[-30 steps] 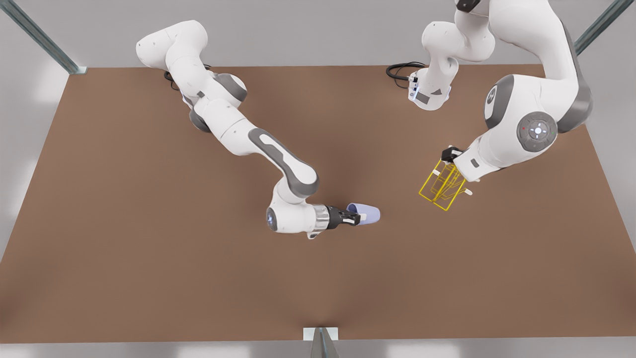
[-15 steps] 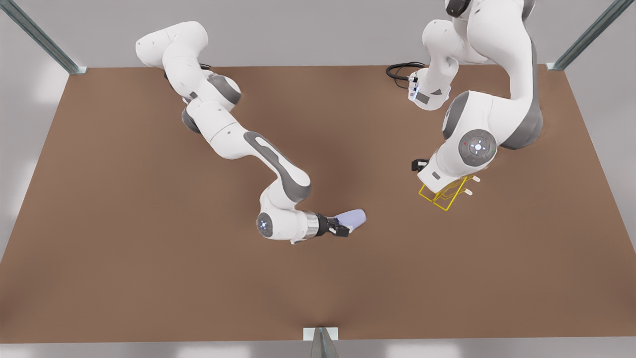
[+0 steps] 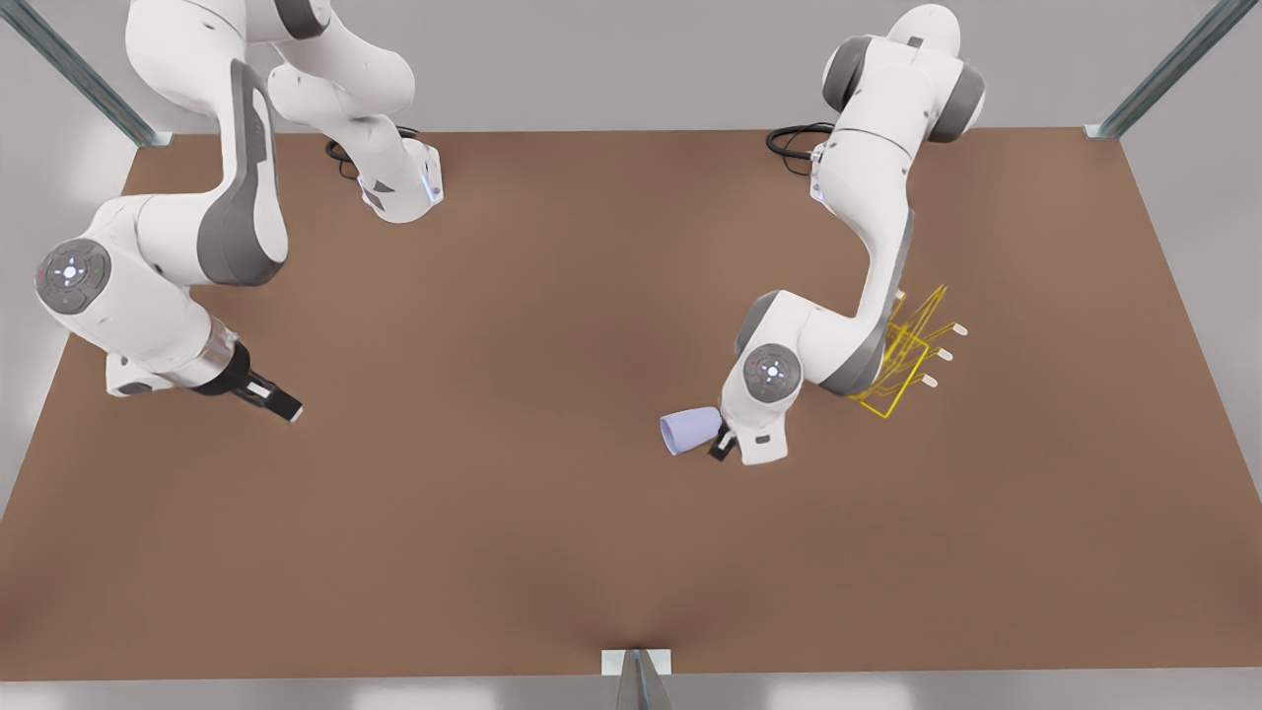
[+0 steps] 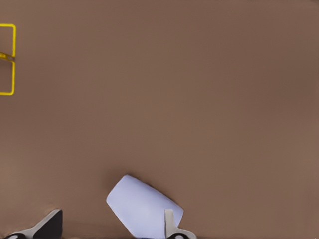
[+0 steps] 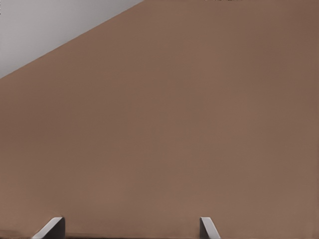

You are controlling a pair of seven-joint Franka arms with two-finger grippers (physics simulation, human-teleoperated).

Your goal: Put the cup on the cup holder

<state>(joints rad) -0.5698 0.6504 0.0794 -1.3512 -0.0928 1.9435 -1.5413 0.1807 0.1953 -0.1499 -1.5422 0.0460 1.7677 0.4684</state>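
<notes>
The pale lavender cup (image 3: 688, 430) lies on its side on the brown table, wide end toward the front view's left. My left gripper (image 3: 723, 446) is at its narrow end, on the arm at the front view's right. In the left wrist view the cup (image 4: 142, 209) sits between that open gripper's (image 4: 112, 214) fingers, close against one fingertip (image 4: 169, 219). The yellow wire cup holder (image 3: 907, 355) stands behind this arm, and a corner of the cup holder (image 4: 10, 59) appears in the left wrist view. My right gripper (image 3: 274, 398) waits open at the front view's far left, also seen open (image 5: 130, 223) over bare table.
Both arm bases (image 3: 399, 187) stand at the table's far edge with black cables (image 3: 789, 143) beside them. The table's left edge (image 3: 59, 394) is close to the right gripper. A metal bracket (image 3: 636, 666) sits at the near edge.
The right gripper let go of the cup and pulled far to the front view's left. The left arm swung from the cup holder down to the cup, which still points the same way.
</notes>
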